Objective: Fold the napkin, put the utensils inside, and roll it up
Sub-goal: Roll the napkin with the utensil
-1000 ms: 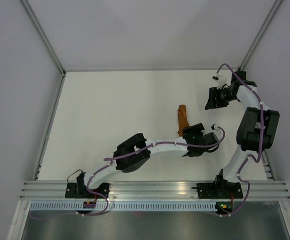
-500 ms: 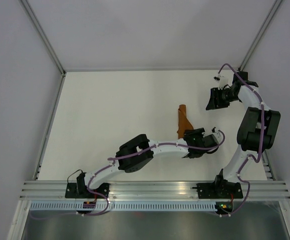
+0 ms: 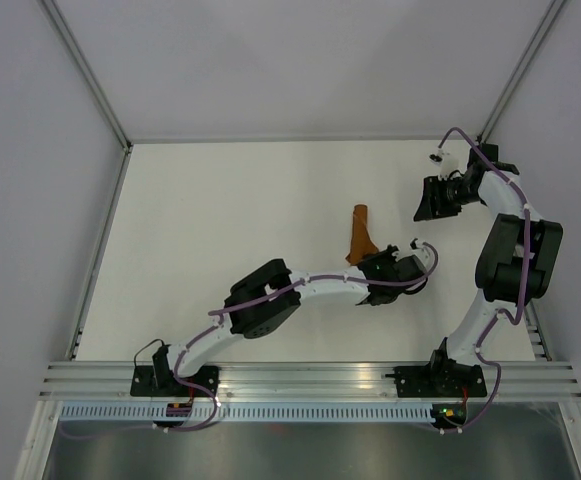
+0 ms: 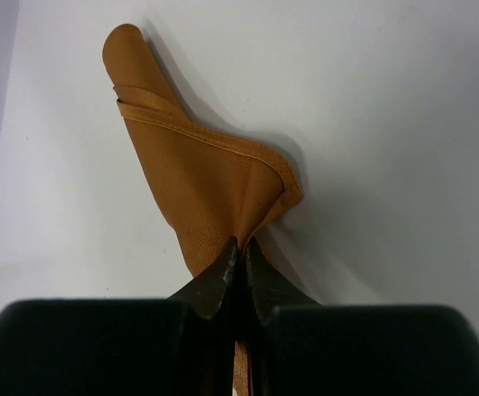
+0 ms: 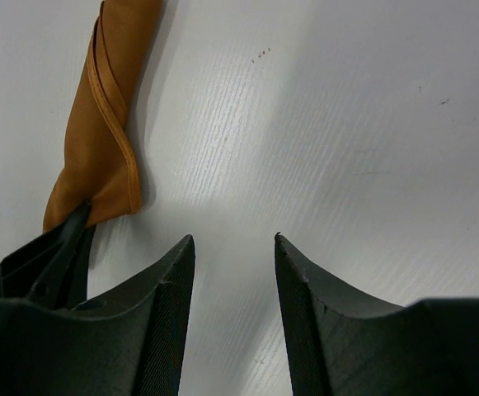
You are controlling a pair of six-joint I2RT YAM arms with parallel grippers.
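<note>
Two claws: L claw [image 4: 240, 247] pinches napkin [image 4: 198, 181] near end; R claw [image 5: 234, 239] parted, empty, apart from it.

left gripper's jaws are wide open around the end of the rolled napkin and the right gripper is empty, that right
Not quite. The left gripper is not wide open: the left wrist view shows its jaws shut, pinching the near end of the napkin. The rest holds: the right gripper is open and holds nothing.
</note>
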